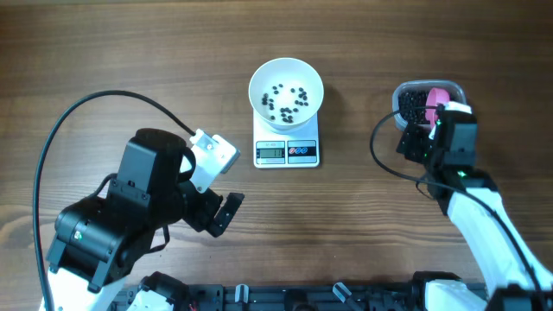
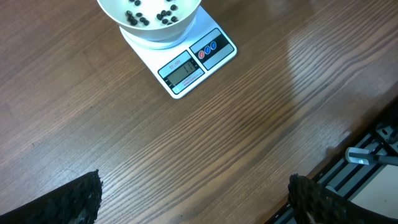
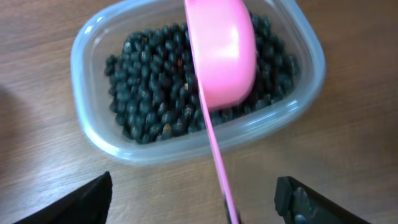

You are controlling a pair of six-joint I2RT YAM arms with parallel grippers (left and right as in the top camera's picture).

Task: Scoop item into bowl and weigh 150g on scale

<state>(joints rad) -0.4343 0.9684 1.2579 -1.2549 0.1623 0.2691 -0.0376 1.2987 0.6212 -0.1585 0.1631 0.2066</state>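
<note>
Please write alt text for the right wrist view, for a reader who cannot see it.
A pink scoop lies on a heap of small black beans in a clear plastic tub on a wooden table. Its thin handle runs toward the camera, between the open fingers of the right gripper, touching neither.

left arm (image 1: 130, 199) was bulky black housings with a green dot, white boxy block at wrist | left cable (image 1: 121, 93) was thin, black | left fingers (image 2: 68, 202) were black, knurled | right arm (image 1: 484, 225) had a white link, black wrist, green light | right cable (image 1: 373, 149) was black
</note>
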